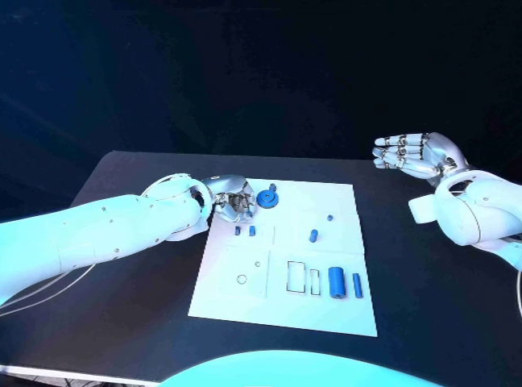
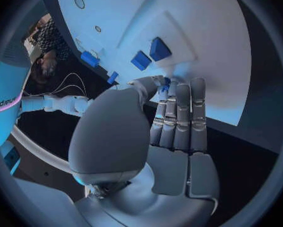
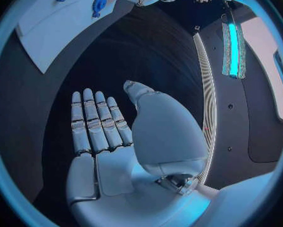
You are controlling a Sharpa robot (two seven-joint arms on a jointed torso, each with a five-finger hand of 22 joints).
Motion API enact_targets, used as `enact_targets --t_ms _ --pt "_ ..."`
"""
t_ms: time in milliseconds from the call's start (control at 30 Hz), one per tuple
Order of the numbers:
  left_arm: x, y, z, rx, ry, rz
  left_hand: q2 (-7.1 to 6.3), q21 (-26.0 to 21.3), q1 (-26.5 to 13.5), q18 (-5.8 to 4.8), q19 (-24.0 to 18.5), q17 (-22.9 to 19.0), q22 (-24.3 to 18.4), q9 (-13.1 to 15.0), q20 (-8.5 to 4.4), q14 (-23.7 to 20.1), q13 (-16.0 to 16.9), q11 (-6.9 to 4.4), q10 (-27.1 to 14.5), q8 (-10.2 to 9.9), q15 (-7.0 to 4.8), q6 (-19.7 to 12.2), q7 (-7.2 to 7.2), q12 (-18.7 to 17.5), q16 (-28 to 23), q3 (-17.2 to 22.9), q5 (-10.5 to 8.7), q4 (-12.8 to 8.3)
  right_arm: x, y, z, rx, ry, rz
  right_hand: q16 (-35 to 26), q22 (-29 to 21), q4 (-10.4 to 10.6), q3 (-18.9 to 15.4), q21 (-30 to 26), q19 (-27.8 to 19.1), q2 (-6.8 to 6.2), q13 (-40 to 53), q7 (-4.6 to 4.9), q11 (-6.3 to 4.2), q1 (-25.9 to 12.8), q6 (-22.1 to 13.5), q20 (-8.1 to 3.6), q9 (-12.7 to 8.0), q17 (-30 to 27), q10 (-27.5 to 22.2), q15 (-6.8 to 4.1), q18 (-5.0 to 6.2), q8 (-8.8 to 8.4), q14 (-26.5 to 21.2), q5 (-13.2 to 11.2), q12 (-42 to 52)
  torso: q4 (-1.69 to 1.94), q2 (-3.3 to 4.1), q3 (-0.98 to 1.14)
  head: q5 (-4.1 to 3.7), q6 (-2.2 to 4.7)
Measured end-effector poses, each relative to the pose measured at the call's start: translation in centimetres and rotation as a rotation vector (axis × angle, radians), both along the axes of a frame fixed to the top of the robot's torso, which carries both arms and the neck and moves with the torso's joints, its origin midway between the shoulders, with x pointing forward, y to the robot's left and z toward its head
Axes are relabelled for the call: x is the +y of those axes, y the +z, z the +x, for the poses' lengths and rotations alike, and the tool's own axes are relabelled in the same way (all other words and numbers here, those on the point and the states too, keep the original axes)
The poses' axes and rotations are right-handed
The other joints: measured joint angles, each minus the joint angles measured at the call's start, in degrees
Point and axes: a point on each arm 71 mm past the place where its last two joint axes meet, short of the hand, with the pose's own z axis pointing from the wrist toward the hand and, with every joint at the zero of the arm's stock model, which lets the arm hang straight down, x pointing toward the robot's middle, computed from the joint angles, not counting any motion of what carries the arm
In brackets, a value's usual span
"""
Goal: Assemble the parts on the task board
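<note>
The white task board (image 1: 290,302) lies in the middle of the black table. My left hand (image 1: 231,202) hovers over its far left corner, and its thumb and fingertips pinch a small blue part (image 2: 167,81). A blue gear-shaped part (image 1: 267,199) sits just beside that hand. Two short blue pegs (image 1: 245,230) stand near it, also seen as blue pegs (image 2: 150,54). Two blue cylinders (image 1: 345,284) lie at the board's near right. My right hand (image 1: 415,153) is raised off to the right of the board, fingers spread and empty; its palm (image 3: 110,151) is bare.
More small blue parts (image 1: 313,236) lie mid-board beside outlined slots (image 1: 297,276) and a round hole (image 1: 242,279). Black table (image 1: 122,306) surrounds the board on both sides.
</note>
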Motion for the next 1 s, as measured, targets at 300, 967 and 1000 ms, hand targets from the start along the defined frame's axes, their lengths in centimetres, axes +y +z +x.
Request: enact_targets --t_ms 300,967,1000 --pt "0.02 0.02 0.02 0.002 -0.001 0.005 -0.08 0.0 -0.4 0.0 0.0 1.0 0.1 0.1 0.0 0.2 0.7 -0.31 0.7 -0.1 -0.2 0.3 -0.34 0.0 0.7 -0.4 -0.01 -0.1 0.01 0.0 -0.01 0.0 0.0 0.0 0.0 0.0 0.0 0.0 0.0 0.0 0.0 0.0 0.0 0.0 0.0 0.0 0.0 0.0 0.0 0.0 0.0 0.0 0.0 0.0 0.0 0.0 0.01 0.01 0.0 -0.05 -0.09" --pt "-0.13 -0.03 0.14 0.008 -0.002 0.016 0.07 0.0 -0.8 -0.01 -0.2 2.2 0.0 0.0 -0.22 0.4 2.3 -0.31 1.1 -0.6 -0.39 0.5 -0.56 0.9 1.4 -1.1 -0.09 0.0 0.0 0.0 0.0 0.0 0.0 0.0 0.0 0.0 0.0 0.0 0.0 0.0 0.0 0.0 0.0 0.0 0.0 0.0 0.0 0.0 0.0 0.0 0.0 0.0 0.0 0.0 0.0 0.0 0.02 -0.01 -0.03 -0.15 -0.01" --pt "-0.14 -0.03 0.15 0.009 -0.002 0.017 0.07 0.0 -0.8 -0.01 -0.2 2.2 0.0 -0.1 -0.22 0.4 2.4 -0.31 1.1 -0.6 -0.39 0.4 -0.62 1.0 1.4 -1.1 -0.1 0.0 0.0 0.0 0.0 0.0 0.0 0.0 0.0 0.0 0.0 0.0 0.0 0.0 0.0 0.0 0.0 0.0 0.0 0.0 0.0 0.0 0.0 0.0 0.0 0.0 0.0 0.0 0.0 0.0 0.02 -0.01 -0.03 -0.16 -0.01"
